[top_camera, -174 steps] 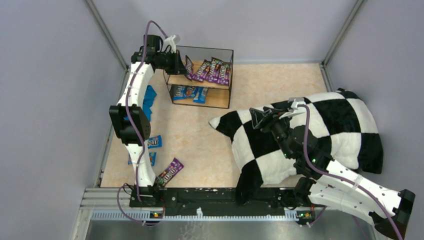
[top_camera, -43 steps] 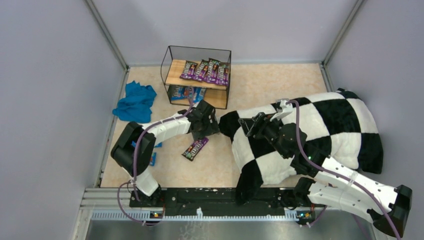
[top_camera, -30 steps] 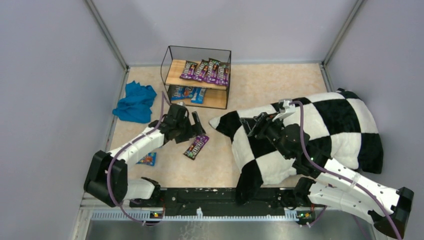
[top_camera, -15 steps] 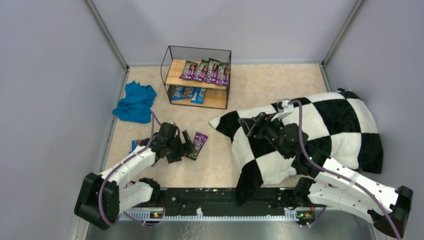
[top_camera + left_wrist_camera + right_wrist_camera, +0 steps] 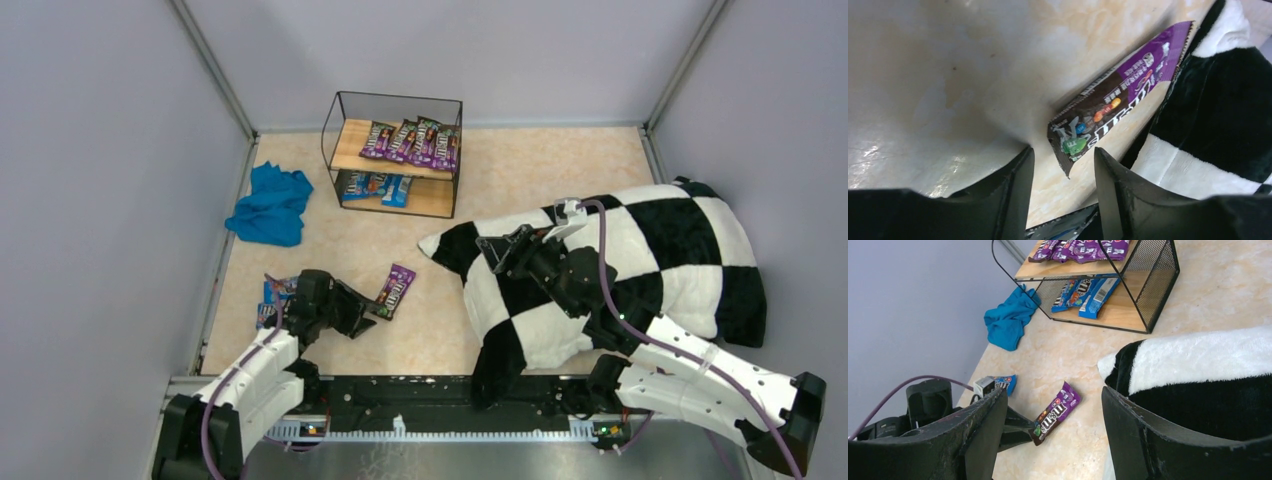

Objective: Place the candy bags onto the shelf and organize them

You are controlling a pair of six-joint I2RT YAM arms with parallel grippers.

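Glossy purple candy bag [image 5: 1120, 117] on a smooth, marbled tabletop [image 5: 948, 75]; fluffy cloth pillow [image 5: 1218, 100]; shelf [image 5: 1157, 282] of black wire mesh and pale wood.

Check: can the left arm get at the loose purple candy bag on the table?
Probably yes: the left pincer is open, the near end of the purple candy bag lies right before its gap, and nothing sits between them.

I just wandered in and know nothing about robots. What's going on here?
Two robot arms are stocking a wire shelf with candy bags; purple ones line its top board, blue ones the lower. The left gripper, open, is lined up on a purple bag lying on the table, not gripping it. The right gripper hovers open over a checkered pillow, empty.
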